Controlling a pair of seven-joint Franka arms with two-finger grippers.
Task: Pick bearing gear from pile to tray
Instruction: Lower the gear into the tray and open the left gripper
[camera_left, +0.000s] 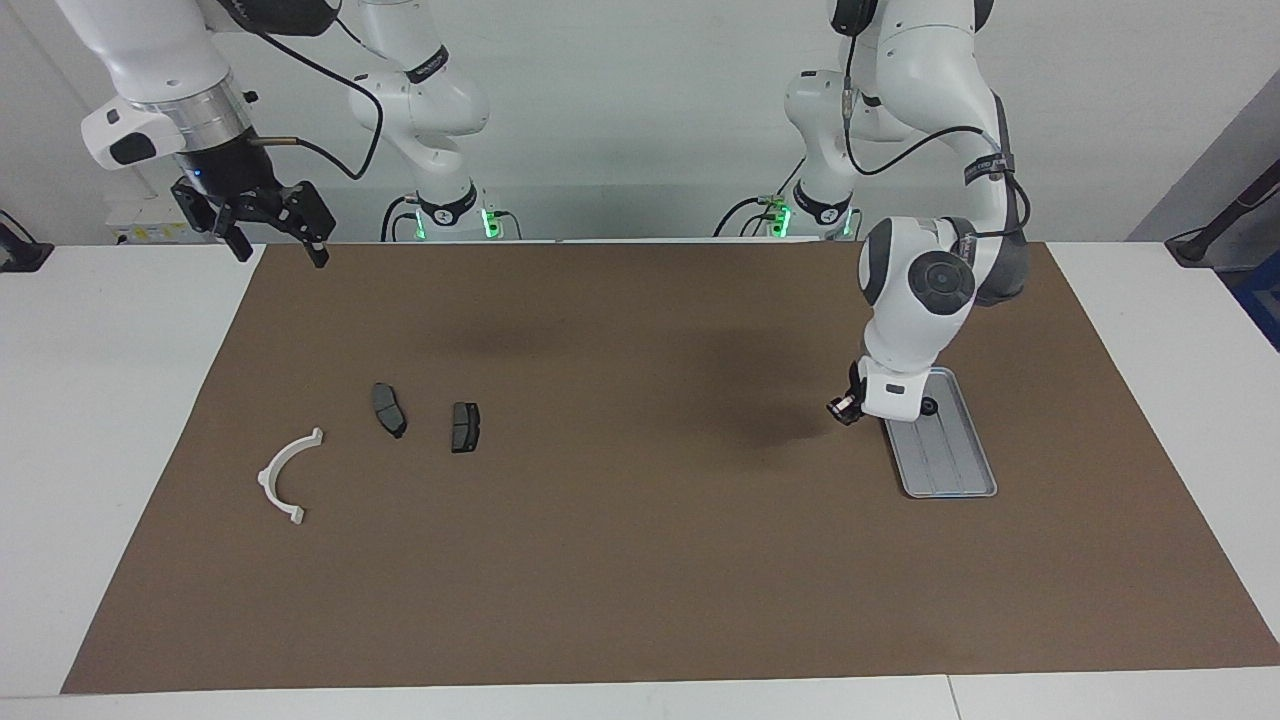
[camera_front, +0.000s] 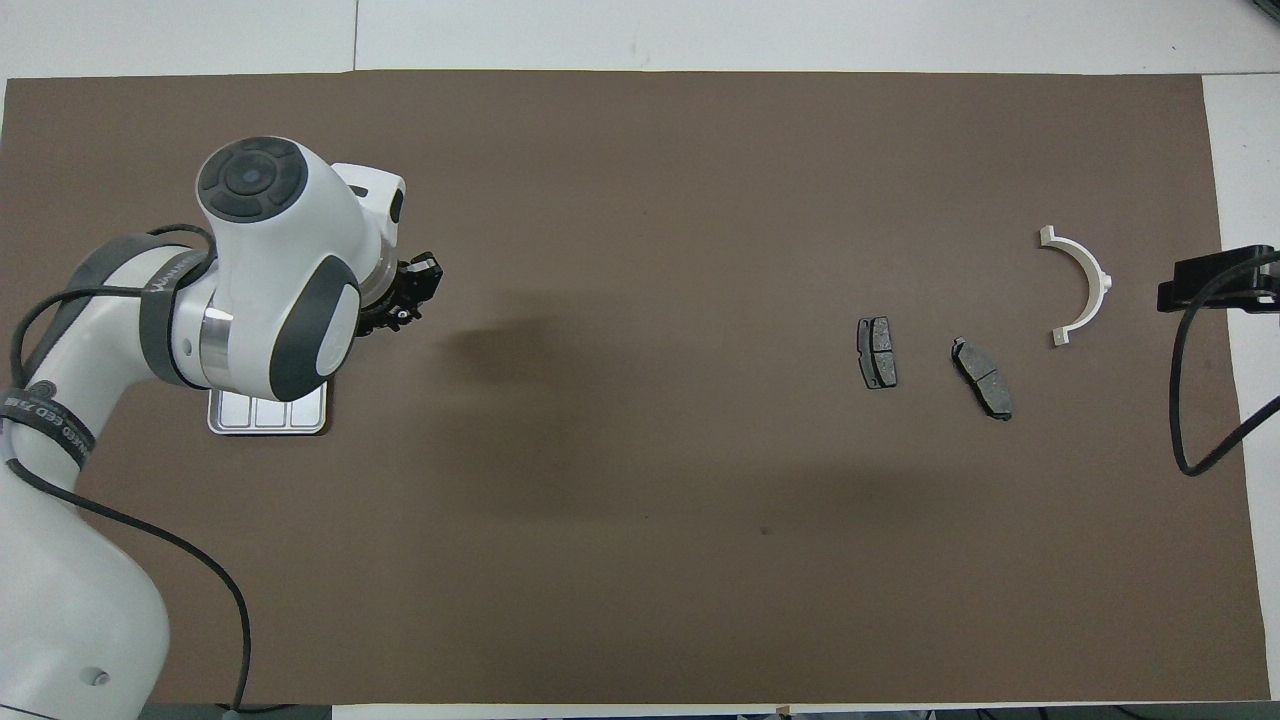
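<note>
Left gripper (camera_left: 843, 410): your jaws are clenched, low by the tray (camera_left: 955, 470) near the left arm's counter end; any gear held is hidden.
Right gripper (camera_left: 275, 228): jaws released, waiting.
Pile (camera_left: 428, 420): only pads and bracket remain.

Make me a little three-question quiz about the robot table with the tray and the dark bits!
1. True or false: the white half-ring bracket lies on the tray.
2. How many dark brake pads lie on the brown mat? A) one B) two C) four
3. Fill in: the left gripper is up in the air beside the ____, while the right gripper waits over the mat's edge.

Key: 1 false, it lies on the mat at the right arm's end. 2 B, one brake pad and another brake pad. 3 tray.
</note>
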